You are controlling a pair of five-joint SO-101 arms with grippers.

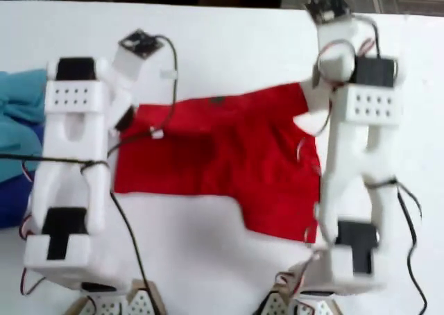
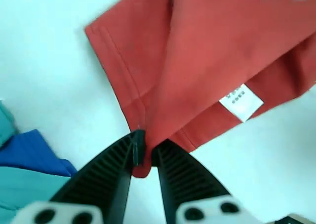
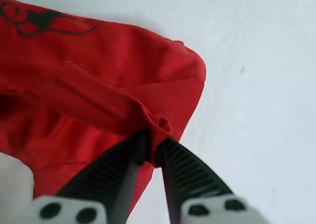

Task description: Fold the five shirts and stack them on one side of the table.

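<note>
Ribbed left tool and right tool pinch creased red shirt.

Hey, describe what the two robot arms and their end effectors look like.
The left arm and right arm are white plastic shells with black motor blocks, panels dotted with small holes, and thin black, red and white cables. The left end effector and right end effector have black ribbed fingers on white bases.

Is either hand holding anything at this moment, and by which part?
Both hold the red shirt: the left hand pinches a hemmed corner, and the right hand pinches a bunched fold at the shirt's edge.
</note>
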